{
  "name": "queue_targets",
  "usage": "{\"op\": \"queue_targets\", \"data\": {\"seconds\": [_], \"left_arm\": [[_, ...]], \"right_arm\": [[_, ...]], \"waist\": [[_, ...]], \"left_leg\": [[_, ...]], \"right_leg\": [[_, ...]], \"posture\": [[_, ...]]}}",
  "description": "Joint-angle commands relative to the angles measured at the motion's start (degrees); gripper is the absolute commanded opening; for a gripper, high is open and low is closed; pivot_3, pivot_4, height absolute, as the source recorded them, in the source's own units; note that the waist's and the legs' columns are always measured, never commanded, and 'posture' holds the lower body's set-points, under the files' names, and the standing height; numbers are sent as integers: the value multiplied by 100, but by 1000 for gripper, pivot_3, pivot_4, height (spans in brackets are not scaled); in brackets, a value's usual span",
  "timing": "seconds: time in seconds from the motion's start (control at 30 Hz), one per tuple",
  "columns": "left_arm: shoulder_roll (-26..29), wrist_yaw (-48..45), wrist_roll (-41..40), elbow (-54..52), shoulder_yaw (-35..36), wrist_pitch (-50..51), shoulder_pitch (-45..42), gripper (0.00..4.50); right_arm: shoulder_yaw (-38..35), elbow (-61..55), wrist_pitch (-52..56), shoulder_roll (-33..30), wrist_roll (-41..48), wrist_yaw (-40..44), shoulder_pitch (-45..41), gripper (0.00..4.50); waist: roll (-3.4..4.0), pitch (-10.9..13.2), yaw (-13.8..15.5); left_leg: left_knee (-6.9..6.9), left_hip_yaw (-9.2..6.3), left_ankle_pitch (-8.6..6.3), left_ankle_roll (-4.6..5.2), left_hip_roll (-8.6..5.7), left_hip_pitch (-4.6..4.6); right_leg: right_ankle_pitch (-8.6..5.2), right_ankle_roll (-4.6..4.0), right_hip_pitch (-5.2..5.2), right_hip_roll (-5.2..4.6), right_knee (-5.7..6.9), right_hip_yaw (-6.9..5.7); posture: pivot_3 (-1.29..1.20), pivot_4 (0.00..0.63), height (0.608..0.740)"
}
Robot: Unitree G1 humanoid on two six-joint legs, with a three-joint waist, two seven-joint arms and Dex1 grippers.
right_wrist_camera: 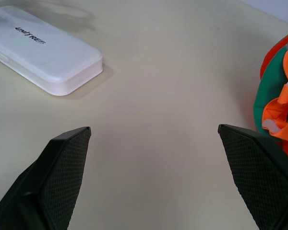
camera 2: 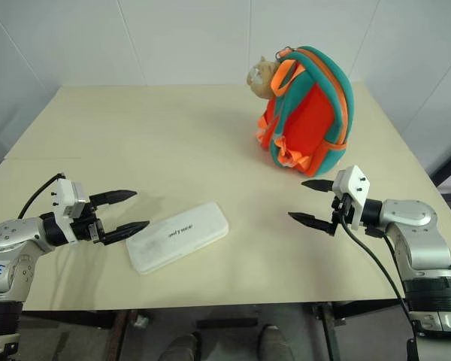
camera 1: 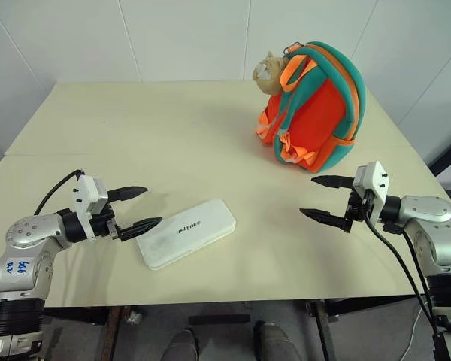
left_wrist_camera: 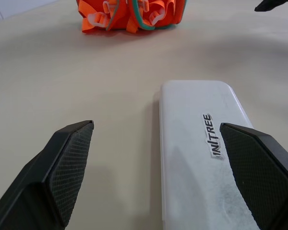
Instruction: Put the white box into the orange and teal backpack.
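Head camera, either eye: a pale cream table (camera 1: 195,135) carries two items. The small orange fabric backpack with teal trim and straps (camera 1: 316,105) stands upright at the far right of the table, strap side toward the camera, with a tan plush animal charm (camera 1: 267,73) hanging at its upper left. Its opening cannot be made out, so nothing can be stated about contents. The flat, long white plastic box with rounded corners and dark lettering (camera 1: 186,232) lies flat on the table near the front edge, left of centre and well apart from the backpack. Its long axis runs diagonally, near end toward the front left, far end toward the back right, roughly in the backpack's direction. The left gripper (camera 1: 139,208) hovers at the box's near-left end with its black fingers spread wide, the lower finger just beside the box corner; contact cannot be confirmed. The right gripper (camera 1: 327,200) hangs over bare table in front of the backpack, fingers equally wide, gripping nothing.

Left wrist camera: the box (left_wrist_camera: 201,158) extends away between and beyond the spread fingers (left_wrist_camera: 67,167), lettering lengthwise, backpack straps (left_wrist_camera: 129,12) beyond it.

Right wrist camera: wide fingers (right_wrist_camera: 62,167) frame bare table; the box (right_wrist_camera: 43,48) sits apart, the backpack (right_wrist_camera: 278,105) at one edge.
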Motion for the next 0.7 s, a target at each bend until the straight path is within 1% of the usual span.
{"op": "queue_targets", "data": {"seconds": [0.03,0.17,0.27,0.37,0.47,0.53,0.57,0.67,0.7], "left_arm": [[22,18,-120,-138,49,-2,-224,4500],[-84,82,-67,-53,49,-145,-338,4500],[-40,134,-121,-176,206,-92,-181,4500],[68,138,-126,-175,508,-186,131,3917],[260,156,13,-340,1088,-330,974,3013],[344,117,5,-338,1336,-417,1349,2427],[364,95,56,-363,1436,-505,1614,2085],[278,124,-61,-607,1790,-412,2358,1172],[245,156,-111,-760,1822,-312,2561,827]], "right_arm": [[-129,-49,8,-100,30,18,-191,4484],[-8,77,-102,8,-41,95,-299,4484],[184,140,-81,236,-93,107,-568,4484],[450,473,-271,514,-277,192,-858,4500],[877,1450,-963,936,-823,148,-1322,3875],[1002,1850,-1234,1149,-977,160,-1506,3253],[1053,2097,-1376,1250,-1046,200,-1616,2856],[1198,2791,-1757,1566,-1221,339,-1952,1860],[1232,3063,-1918,1672,-1282,386,-2078,1467]], "waist": [[0,0,4],[0,0,-2],[0,0,-33],[0,0,-89],[-2,-1,-182],[-2,-1,-201],[-2,0,-185],[0,0,-171],[1,1,-158]], "left_leg": [[1,0,0,0,0,-1],[10,0,0,0,-1,-1],[10,0,0,0,-1,-1],[9,0,0,0,0,0],[8,1,0,-1,1,1],[0,11,-1,-1,1,6],[-5,10,0,0,1,6],[-7,11,0,-1,3,5],[-7,11,-1,-1,3,5]], "right_leg": [[0,0,0,0,0,0],[2,3,4,0,1,0],[2,4,2,1,2,0],[2,4,2,1,5,2],[2,3,1,2,3,2],[1,2,0,0,4,9],[-1,-1,-5,1,6,8],[-2,-5,-8,0,7,8],[-3,-5,-7,0,5,8]], "posture": [[0,150,740],[0,150,740],[0,150,740],[0,150,740],[0,150,740],[0,150,740],[0,150,740],[0,150,740],[0,150,740]]}}
